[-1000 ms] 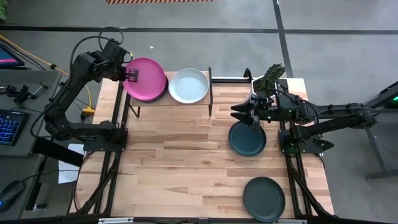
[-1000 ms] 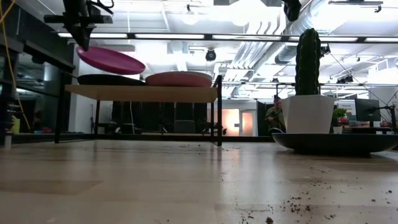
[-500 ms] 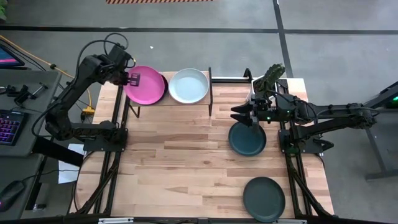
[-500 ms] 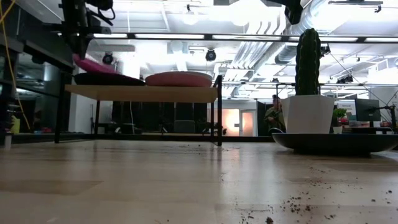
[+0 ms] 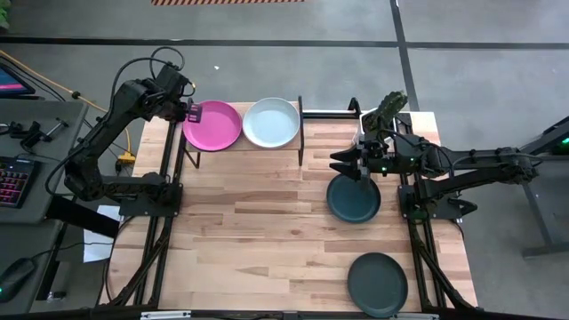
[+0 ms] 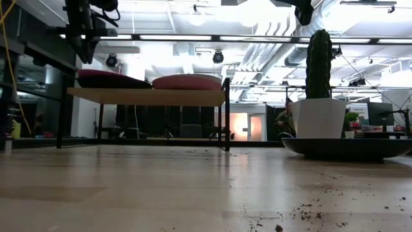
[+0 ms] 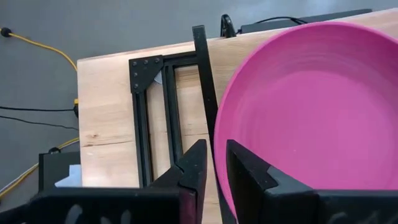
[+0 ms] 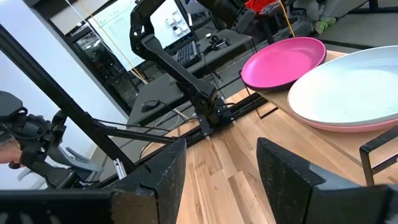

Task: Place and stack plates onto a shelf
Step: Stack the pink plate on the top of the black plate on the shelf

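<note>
Nearest you on the desk, the dark grey-green plate lies by the front right corner. Farther in, the dark teal plate sits flat on the boards, and your right hand hangs just above its far rim with its fingers partly open and nothing between them. Just behind that hand stands the white pot with its cactus.

At the far edge you have the shelf. On its right half the pale mint-white plate rests on the light pink plate, whose rim shows beneath it in the right wrist view. On the left half the magenta plate lies level on the black plate, which peeks out dark below it in the low view.

Your left hand is at the magenta plate's left rim. In the left wrist view its fingers stand a narrow gap apart, the left one just outside the pink edge and the right one over the plate; you cannot tell whether they touch it.
</note>
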